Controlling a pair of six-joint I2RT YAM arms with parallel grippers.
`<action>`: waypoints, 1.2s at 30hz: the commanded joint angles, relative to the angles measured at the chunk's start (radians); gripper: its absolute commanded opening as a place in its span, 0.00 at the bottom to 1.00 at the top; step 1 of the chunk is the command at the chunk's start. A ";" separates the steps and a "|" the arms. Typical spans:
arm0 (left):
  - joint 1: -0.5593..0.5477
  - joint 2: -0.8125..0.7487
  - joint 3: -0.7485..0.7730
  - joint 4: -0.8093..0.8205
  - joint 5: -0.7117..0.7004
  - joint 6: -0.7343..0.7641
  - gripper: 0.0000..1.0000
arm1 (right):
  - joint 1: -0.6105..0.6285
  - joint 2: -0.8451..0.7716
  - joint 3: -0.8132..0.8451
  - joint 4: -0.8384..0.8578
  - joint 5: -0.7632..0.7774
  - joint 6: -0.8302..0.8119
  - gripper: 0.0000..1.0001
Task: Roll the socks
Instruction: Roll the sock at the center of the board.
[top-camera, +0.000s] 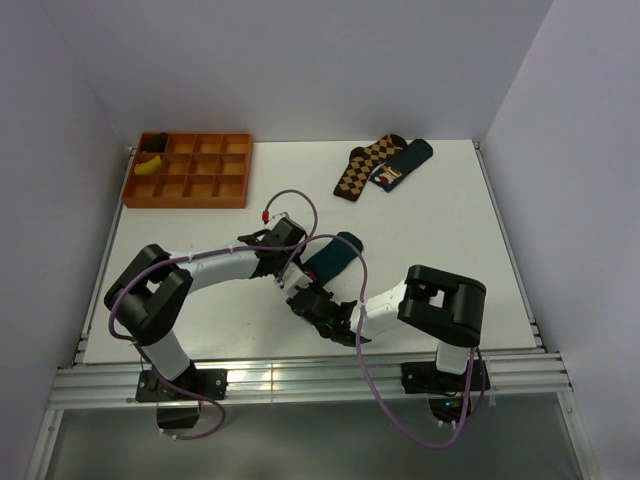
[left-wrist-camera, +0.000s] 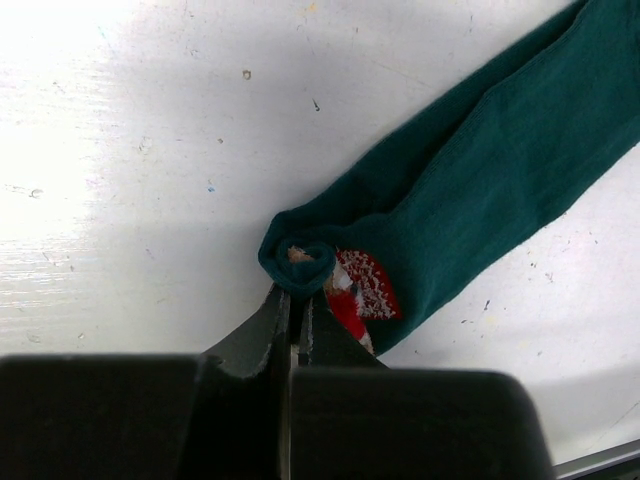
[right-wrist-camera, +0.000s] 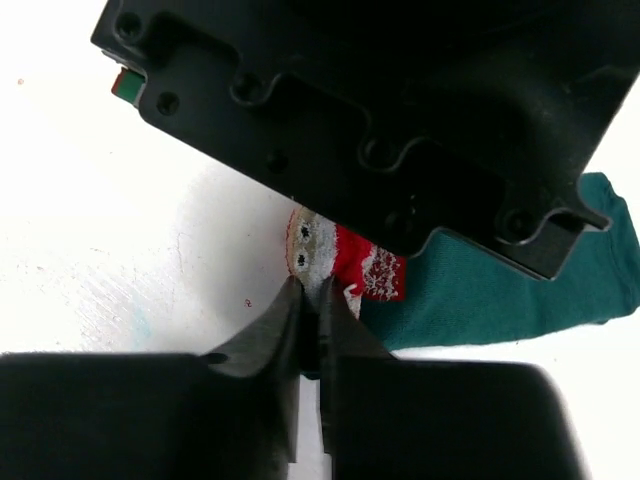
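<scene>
Left claw (left-wrist-camera: 295, 300) is closed tight, tips touching the rolled end of the teal sock (left-wrist-camera: 480, 170). Can't tell if any cloth is pinched between them. Right claw (right-wrist-camera: 312, 300) sits just near of it, jaws almost together with only a thin slit, nipping the edge of the sock's red-and-white cartoon patch (right-wrist-camera: 345, 265). Both claws meet at the sock's near-left end, around the middle of the white table (top-camera: 450, 250), a bit toward the near edge. Only a small tight curl is rolled at that end, and the patch sits right beside the curl. Rest of the sock lies flat and unrolled, running off to the far right. Left claw's black body hangs over part of the sock in the right wrist view. Far, right of centre, 2 more socks lie flat and touching: a brown-and-orange checked sock (top-camera: 362, 168) on the left, a dark sock (top-camera: 412, 155) with a red-white patch on the right. Far left is a divided orange tray (top-camera: 135, 195), with a yellow item (top-camera: 150, 166) and a dark item (top-camera: 152, 143) in its left column.
</scene>
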 joint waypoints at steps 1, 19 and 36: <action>-0.008 0.012 0.006 0.016 0.049 0.014 0.00 | 0.002 0.015 0.003 -0.026 -0.023 0.043 0.00; 0.142 -0.256 -0.174 0.177 -0.003 -0.100 0.73 | -0.221 -0.094 -0.089 -0.069 -0.625 0.276 0.00; 0.148 -0.367 -0.415 0.467 0.118 -0.120 0.69 | -0.511 0.086 -0.036 0.048 -1.283 0.598 0.00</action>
